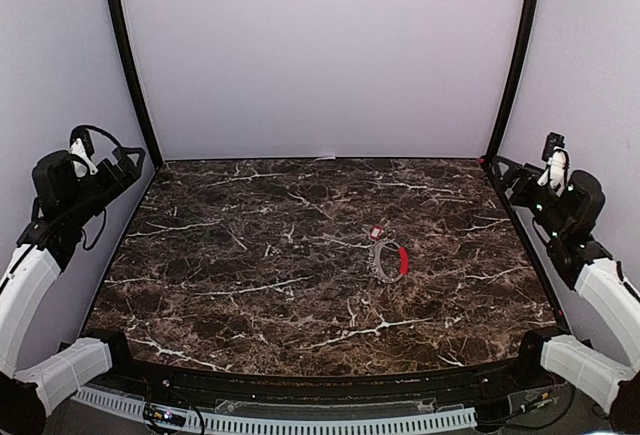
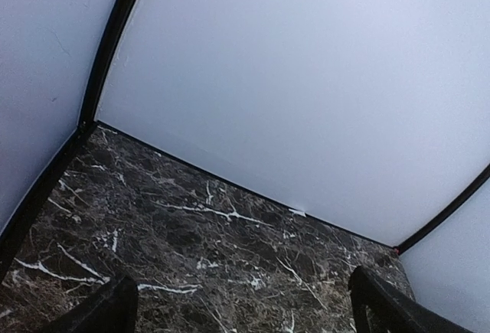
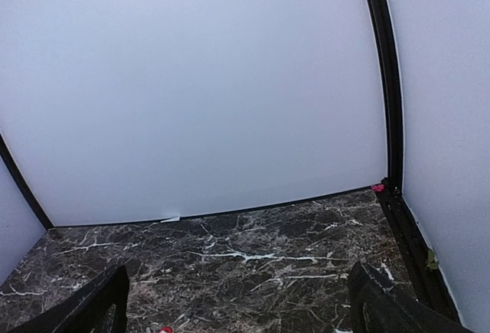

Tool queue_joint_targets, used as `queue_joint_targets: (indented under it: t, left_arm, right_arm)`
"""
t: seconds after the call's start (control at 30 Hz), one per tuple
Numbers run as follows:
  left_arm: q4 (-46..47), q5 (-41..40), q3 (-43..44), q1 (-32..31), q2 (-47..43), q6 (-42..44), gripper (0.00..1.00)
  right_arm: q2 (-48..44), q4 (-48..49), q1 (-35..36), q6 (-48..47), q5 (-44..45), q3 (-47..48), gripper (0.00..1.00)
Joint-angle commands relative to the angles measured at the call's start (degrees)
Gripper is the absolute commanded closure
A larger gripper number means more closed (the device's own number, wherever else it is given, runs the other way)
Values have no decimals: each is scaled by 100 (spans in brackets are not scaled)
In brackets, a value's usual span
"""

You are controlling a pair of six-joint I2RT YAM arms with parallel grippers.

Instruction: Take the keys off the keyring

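Note:
The keyring (image 1: 386, 261), a thin silvery wire ring with a curved red sleeve (image 1: 403, 260) on its right side, lies flat on the marble table (image 1: 250, 285), right of centre. The tiny red-headed key (image 1: 378, 232) lies at the ring's far end; whether it is threaded on the ring I cannot tell. A red speck at the bottom edge of the right wrist view is the key (image 3: 164, 330). My left gripper (image 1: 128, 163) (image 2: 245, 279) hovers open at the far left edge. At the far right edge my right gripper (image 1: 507, 173) (image 3: 239, 272) hangs open too. Both are empty and well away from the ring.
White walls with black corner posts (image 1: 130, 65) (image 1: 515, 65) close in the table on three sides. A small red bit (image 3: 377, 188) sits at the back right corner. A scrap of white tape (image 3: 170, 219) lies at the foot of the back wall.

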Motion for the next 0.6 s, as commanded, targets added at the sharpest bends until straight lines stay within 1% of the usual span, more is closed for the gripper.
queue_joint_targets:
  t: [0.0,0.07,0.17,0.27,0.37,0.4,0.5,0.57]
  left_arm:
    - [-818,1006,845,25,93,618,1]
    - [-1103,1302,1249,25,230,881,1]
    - [-1430,1174,1568,16,427,1114,1]
    - [-1513,1005,1464,30,655,1295,1]
    - [-1370,901,1134,23,793,1455,6]
    - [-1277,865,1017,22,800,1588,8]
    - [-1455,372,1016,36,790,1875,8]
    - [-1426,69,936,40,693,1943,8]
  right_arm:
    - [-537,-1,-20,285,-498,-66,1]
    - [-759,88,-18,504,-662,-162,1]
    - [-823,335,-27,843,-985,-294,1]
    - [-491,288,-15,1097,-1451,-214,1]
    - [159,102,46,1091,-1956,-74,1]
    - [345,-67,145,988,-1963,15,3]
    - [928,-935,572,732,-1340,334,5]
    - [1361,-1181,814,720,-1298,409,8]
